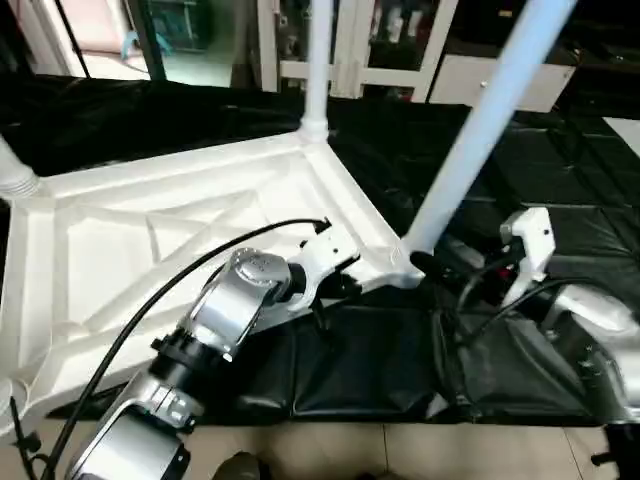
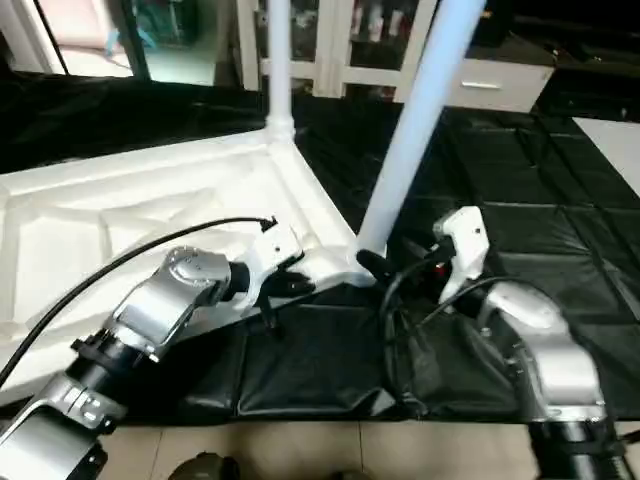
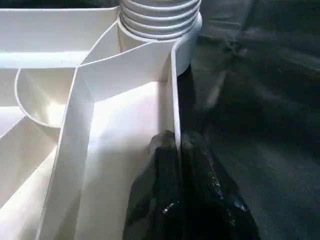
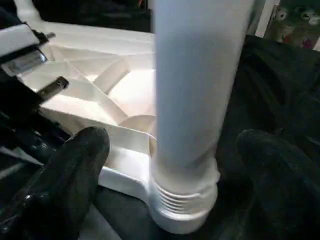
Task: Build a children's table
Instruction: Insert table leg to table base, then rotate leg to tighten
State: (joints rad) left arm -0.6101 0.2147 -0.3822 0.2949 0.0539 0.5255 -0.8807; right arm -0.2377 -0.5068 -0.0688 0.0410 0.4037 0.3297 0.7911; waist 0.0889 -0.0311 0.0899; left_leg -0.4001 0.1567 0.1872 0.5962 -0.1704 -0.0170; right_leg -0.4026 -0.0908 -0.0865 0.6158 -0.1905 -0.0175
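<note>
The children's table top (image 1: 150, 240) lies upside down on the black sheet, X ribs facing up. White legs stand in its corner sockets: one at the far corner (image 1: 318, 60), one leaning at the near right corner (image 1: 480, 130), and a ribbed base at the left corner (image 1: 15, 175). My left gripper (image 3: 172, 190) is shut on the top's raised rim (image 3: 175, 100), just short of the near right socket. At the foot of that corner's leg (image 4: 195, 90), my right gripper (image 4: 175, 190) is open, a black finger (image 4: 65, 185) on each side and a gap to the tube.
White cabinets with glass doors (image 1: 390, 40) stand behind the work table. Black sheeting (image 1: 560, 200) covers the table to the right of the top. The work table's near edge and the floor (image 1: 400, 450) are just below my arms. A black cable (image 1: 150, 310) loops over my left forearm.
</note>
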